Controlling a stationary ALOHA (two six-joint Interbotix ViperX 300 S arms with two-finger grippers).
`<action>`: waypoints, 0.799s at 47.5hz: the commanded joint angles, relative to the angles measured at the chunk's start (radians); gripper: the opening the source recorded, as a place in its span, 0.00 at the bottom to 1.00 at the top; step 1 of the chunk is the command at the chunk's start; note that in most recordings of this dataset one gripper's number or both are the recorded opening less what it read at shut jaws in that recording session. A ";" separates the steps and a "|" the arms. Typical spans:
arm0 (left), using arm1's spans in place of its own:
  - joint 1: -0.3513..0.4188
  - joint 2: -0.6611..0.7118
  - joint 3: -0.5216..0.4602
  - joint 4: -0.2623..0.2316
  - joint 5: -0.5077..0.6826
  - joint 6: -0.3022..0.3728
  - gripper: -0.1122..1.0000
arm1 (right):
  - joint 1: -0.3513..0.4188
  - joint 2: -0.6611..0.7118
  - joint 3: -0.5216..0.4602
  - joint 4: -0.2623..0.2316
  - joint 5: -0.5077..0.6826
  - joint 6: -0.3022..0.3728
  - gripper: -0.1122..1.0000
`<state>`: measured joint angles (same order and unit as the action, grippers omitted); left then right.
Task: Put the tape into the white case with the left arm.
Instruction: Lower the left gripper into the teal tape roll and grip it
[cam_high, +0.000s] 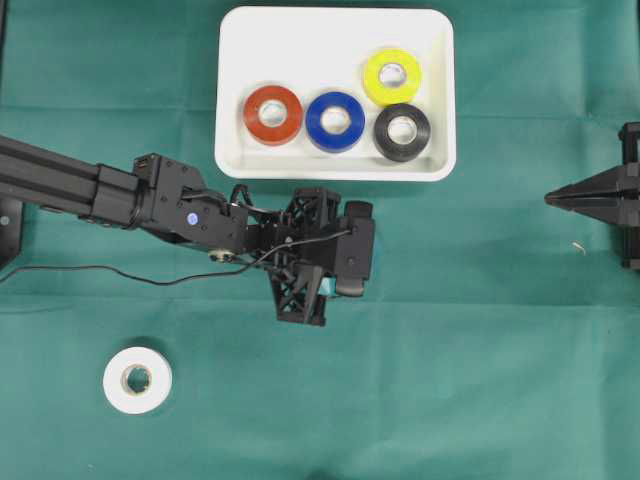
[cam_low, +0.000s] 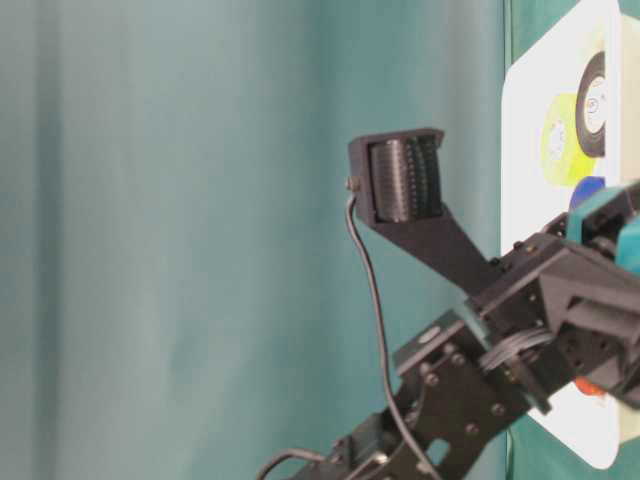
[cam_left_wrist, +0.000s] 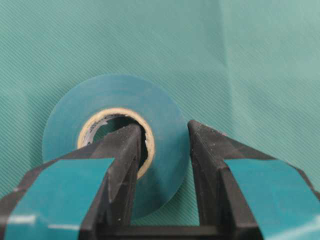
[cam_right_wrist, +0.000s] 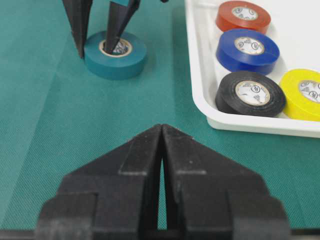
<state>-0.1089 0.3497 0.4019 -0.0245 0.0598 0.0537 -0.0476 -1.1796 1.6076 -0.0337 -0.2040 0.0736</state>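
The left end effector (cam_left_wrist: 161, 165) is clamped across one wall of the teal tape roll (cam_left_wrist: 117, 135), one finger (cam_left_wrist: 122, 165) down inside the cardboard core and the other against the outer edge, and the roll lies flat on the green table (cam_high: 450, 380) just in front of the white case (cam_high: 430, 40). The grip looks set, so the step in hand is the lift and carry. Because only one side of the ring is pinched, the roll will likely hang or swing from that side once it leaves the cloth; a straight, unhurried rise should keep it from twisting out. It has to clear the raised rim of the case before moving over it. Inside, the red roll (cam_high: 273, 114), blue roll (cam_high: 335, 121), black roll (cam_high: 402, 131) and yellow roll (cam_high: 391, 76) fill the near and right parts, so the bare floor toward the far left corner is the sensible target. Lowering until the roll sits flat before letting go would stop it rolling against the others. A white roll (cam_high: 138, 380) lies well apart on the table. The right end effector (cam_right_wrist: 161, 150) rests off to the side with its fingers pressed together and nothing between them.
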 joint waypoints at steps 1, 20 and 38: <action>-0.014 -0.072 -0.011 0.000 0.020 0.002 0.34 | 0.000 0.005 -0.009 0.000 -0.011 0.002 0.02; -0.015 -0.196 -0.011 0.000 0.146 0.002 0.34 | -0.002 0.006 -0.009 0.000 -0.011 0.002 0.02; 0.002 -0.213 -0.011 0.003 0.183 0.008 0.34 | -0.002 0.006 -0.008 0.000 -0.011 0.002 0.02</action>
<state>-0.1212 0.1779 0.4034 -0.0230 0.2454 0.0598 -0.0476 -1.1796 1.6076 -0.0337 -0.2040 0.0736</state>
